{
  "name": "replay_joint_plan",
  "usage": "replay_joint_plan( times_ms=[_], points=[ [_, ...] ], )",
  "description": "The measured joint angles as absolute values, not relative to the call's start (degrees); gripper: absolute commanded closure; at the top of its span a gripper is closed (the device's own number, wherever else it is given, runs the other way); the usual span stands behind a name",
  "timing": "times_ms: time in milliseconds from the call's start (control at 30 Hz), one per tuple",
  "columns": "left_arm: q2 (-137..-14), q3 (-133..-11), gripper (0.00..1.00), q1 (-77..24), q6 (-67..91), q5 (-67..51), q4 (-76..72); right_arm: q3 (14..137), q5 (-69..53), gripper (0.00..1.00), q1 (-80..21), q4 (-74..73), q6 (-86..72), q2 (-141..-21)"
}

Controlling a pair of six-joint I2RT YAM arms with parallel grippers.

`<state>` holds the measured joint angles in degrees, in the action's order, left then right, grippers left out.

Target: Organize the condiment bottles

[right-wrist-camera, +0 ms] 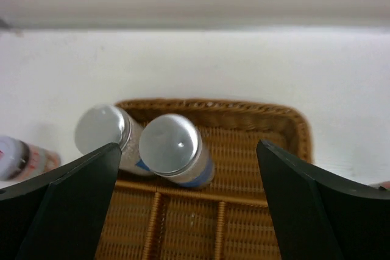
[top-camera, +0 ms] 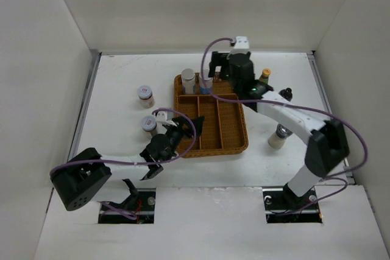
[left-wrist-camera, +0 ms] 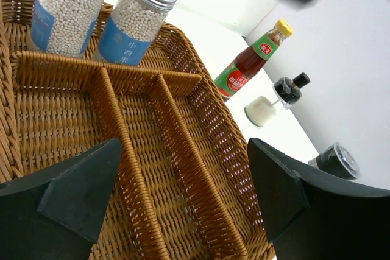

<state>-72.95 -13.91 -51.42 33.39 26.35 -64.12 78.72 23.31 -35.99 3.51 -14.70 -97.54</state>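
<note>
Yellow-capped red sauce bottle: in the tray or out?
Out. The slim dark-red sauce bottle stands on the white table beside the brown wicker tray.

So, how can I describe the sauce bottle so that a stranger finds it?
On the white table, find the brown wicker tray. Just beside its far right corner stands the sauce bottle. It alone is slim and dark red with a yellow cap; the nearest jar is clear.
</note>
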Motion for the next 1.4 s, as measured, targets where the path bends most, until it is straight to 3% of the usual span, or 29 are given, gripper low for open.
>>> replay_joint_plan(
  times_ms=[233,533,700,833,900,1400],
  points=[
    [-72.9,-13.9,0.15,-51.4,33.4,26.3,-64.1,69.9,28.9,0.00,-23.0,5.8,-14.5,-81.3],
    [-73.1,-13.9,0.15,-51.4,33.4,26.3,-64.1,65.5,31.0,0.03,-18.0,3.0,-13.3,-88.7],
    [-73.4,-13.9,0.15,-51.4,33.4,26.2,-64.1,65.5,30.6,0.25,-16.5,3.1,-13.1,-91.5],
    [-73.5,-13.9,0.15,-51.4,33.4,26.1,-64.1,65.6,30.5,0.57,-15.8,3.6,-12.7,-93.5],
    [-73.6,-13.9,0.15,-51.4,33.4,26.1,-64.1,65.8,30.5,0.69,-15.7,4.3,-12.6,-94.4],
    [-73.9,-13.9,0.15,-51.0,33.4,25.5,-64.2,67.8,33.7,0.72,-22.1,5.2,-6.5,-86.3]
  ],
)
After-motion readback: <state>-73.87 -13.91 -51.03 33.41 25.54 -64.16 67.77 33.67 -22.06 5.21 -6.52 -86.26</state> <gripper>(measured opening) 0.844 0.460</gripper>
